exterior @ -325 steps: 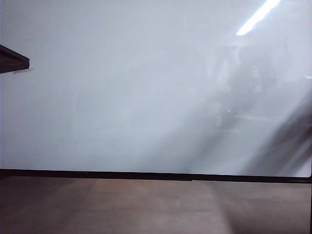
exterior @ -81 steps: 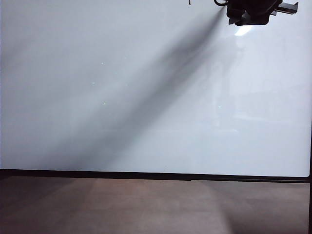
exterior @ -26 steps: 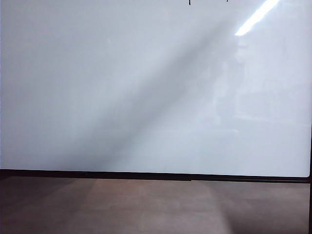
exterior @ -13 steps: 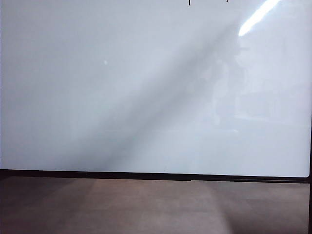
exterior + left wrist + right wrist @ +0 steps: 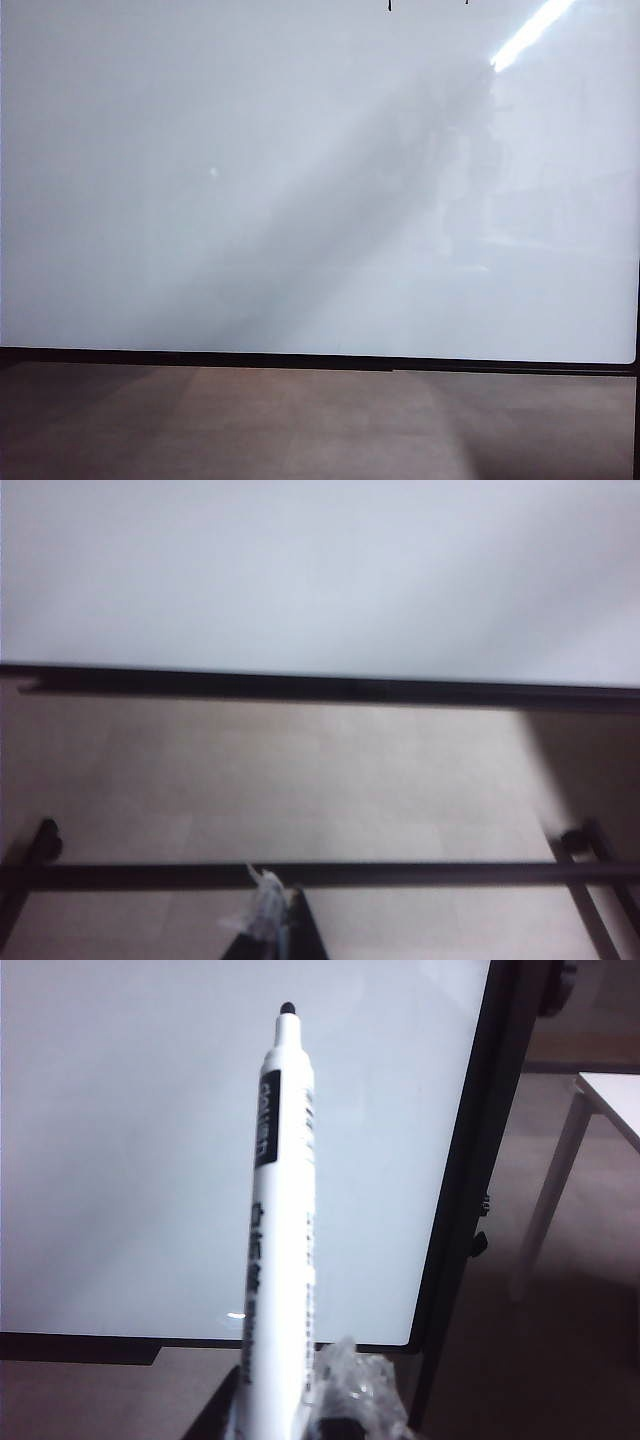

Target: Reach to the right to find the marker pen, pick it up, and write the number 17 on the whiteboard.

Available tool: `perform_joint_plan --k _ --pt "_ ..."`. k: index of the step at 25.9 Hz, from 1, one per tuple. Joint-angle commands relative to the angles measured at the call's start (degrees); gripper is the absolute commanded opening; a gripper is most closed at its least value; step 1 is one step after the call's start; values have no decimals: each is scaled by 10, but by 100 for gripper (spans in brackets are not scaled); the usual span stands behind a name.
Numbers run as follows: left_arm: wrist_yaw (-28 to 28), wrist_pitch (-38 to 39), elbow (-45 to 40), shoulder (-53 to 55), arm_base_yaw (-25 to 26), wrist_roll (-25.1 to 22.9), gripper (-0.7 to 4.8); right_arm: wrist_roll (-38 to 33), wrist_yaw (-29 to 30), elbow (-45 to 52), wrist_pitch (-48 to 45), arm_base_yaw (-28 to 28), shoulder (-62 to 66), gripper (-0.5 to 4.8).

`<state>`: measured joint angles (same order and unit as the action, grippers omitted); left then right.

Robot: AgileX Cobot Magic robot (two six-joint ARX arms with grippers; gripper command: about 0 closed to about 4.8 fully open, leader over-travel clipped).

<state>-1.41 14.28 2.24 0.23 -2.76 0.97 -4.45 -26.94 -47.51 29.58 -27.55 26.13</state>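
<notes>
Two grippers, right (image 5: 290, 1425) gripping marker pen (image 5: 280, 1220)

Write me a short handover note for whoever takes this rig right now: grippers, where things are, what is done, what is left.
Right gripper: shut on the marker pen, cap off, tip pointing at the whiteboard but clear of it.
Left gripper: only a sliver shows in the left wrist view, facing the board's lower frame and the floor; state unclear, nothing seen in it.
Neither arm shows in the exterior view.
Done: pen found and picked up; two small black stroke ends of the number 17 show at the board's top edge.
Left: the rest of the writing is out of frame, so check that it is complete.
</notes>
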Motion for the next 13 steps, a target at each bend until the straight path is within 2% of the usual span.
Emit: perform_joint_plan --k 1,9,10,13 --pt "-1 -20 -7 0 0 -1 -5 0 0 -2 -7 -1 0 -8" --pt "-1 -40 -17 0 -1 -1 -5 0 0 -2 -7 -1 0 -8" --pt "4 -43 -17 0 -1 -22 -5 0 0 -2 -7 -1 0 -8" --pt "7 -95 -17 0 -1 -25 -5 0 0 -2 -7 -1 0 -8"
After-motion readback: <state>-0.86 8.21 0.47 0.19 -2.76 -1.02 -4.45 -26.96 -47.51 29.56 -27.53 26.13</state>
